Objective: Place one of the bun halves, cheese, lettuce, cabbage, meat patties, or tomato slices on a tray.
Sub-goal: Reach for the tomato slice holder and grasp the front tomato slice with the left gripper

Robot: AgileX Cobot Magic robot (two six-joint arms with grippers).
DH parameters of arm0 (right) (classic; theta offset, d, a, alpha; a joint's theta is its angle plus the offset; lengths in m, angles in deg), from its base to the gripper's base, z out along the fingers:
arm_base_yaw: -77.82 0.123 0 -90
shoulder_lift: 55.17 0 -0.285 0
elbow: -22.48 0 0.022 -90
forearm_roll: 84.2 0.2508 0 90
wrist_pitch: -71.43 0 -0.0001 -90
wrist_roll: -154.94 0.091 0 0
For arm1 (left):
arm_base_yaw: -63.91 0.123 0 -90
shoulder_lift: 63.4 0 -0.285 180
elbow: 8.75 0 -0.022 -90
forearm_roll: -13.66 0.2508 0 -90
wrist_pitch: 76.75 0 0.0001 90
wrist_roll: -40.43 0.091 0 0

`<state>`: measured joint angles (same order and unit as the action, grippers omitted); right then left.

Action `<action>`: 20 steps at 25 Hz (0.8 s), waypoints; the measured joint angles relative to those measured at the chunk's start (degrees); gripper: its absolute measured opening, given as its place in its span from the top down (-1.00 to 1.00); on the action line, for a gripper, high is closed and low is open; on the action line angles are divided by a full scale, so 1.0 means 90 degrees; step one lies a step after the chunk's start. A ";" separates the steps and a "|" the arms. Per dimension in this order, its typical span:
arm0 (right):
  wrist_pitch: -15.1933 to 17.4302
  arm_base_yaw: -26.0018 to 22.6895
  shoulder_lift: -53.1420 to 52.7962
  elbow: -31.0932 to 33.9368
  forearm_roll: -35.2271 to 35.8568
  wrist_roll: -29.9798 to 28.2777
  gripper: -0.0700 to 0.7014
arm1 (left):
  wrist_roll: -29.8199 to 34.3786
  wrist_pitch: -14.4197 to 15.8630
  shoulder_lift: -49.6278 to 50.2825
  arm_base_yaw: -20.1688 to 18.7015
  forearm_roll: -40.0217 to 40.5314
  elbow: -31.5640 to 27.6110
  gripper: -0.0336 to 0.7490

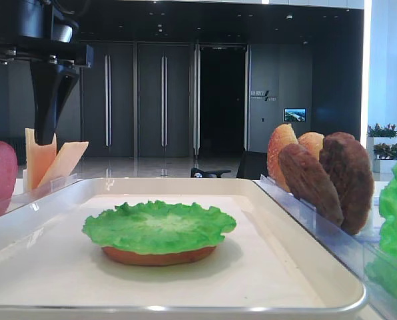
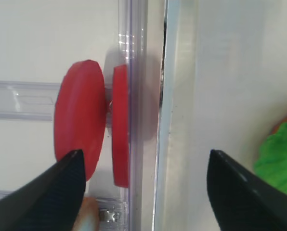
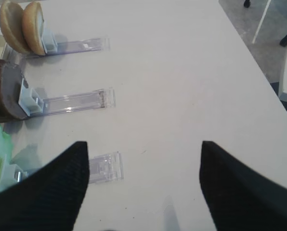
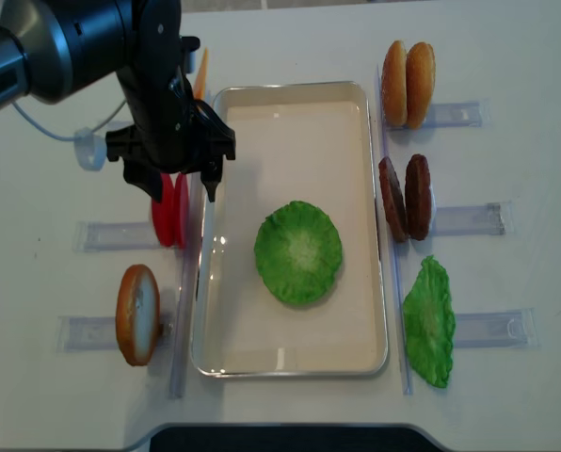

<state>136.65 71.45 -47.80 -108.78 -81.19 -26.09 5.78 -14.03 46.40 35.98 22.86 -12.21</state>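
Left gripper is lowered with jaws spread wide and empty, at the tomato slices, which stand on edge in a clear holder just outside the tray's left rim. On the tray, lettuce covers a bun base. Step in hand: approach to a tomato slice. Next move likely requires closure on one slice only.

Clear plastic holders lie on the white table at both sides of the overhead frame. Dark doors and potted plants fill the low view's background.
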 joint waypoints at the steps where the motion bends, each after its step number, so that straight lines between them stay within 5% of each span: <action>1: 0.0000 0.0000 0.0000 0.0000 0.0000 0.0000 -0.46 | 0.0000 -0.0054 0.0027 0.0000 0.0000 0.0000 -0.61; 14: 0.0000 0.0000 0.0000 0.0000 0.0000 0.0000 -0.46 | 0.0073 -0.0229 0.0447 0.0000 0.0068 0.0000 -0.59; 20: 0.0000 0.0000 0.0000 0.0000 0.0000 0.0000 -0.46 | 0.0084 -0.0138 0.0467 0.0000 0.0288 0.0000 -0.08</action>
<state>136.65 71.45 -47.80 -108.78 -81.19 -26.09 6.53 -15.27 50.61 35.98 25.45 -12.21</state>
